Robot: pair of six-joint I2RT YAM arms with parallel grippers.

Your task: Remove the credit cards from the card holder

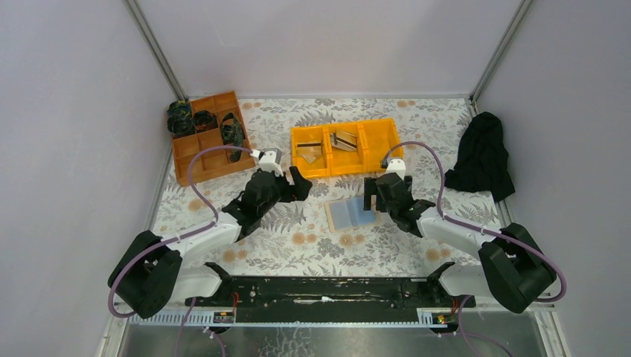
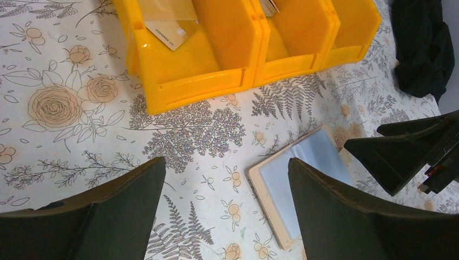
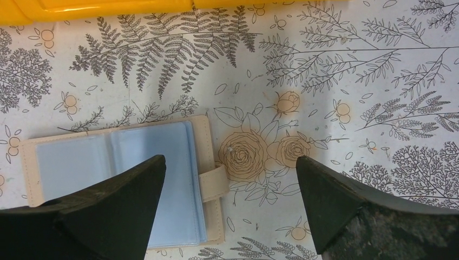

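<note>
My left gripper [image 2: 224, 169] and right gripper [image 3: 230, 162] hang wide open and empty at mid-frame over the desk [image 1: 298, 245]; the card holder [image 1: 350, 214] lies open between them; further up, credit cards [image 1: 344, 140] rest in the yellow bin [image 1: 327, 172].

The table cover [image 3: 325, 65] is white, printed with grey ferns and sprigs and tan roses. The card holder [image 3: 135, 146] has a beige border and strap around pale blue translucent sleeves. The bin [image 2: 195, 86] of 3 compartments is bright yellow; a card [image 2: 170, 33] inside it is tan with dark lettering. The divided tray [image 1: 222, 103] is orange-brown, the cloth [image 1: 484, 152] black.
</note>
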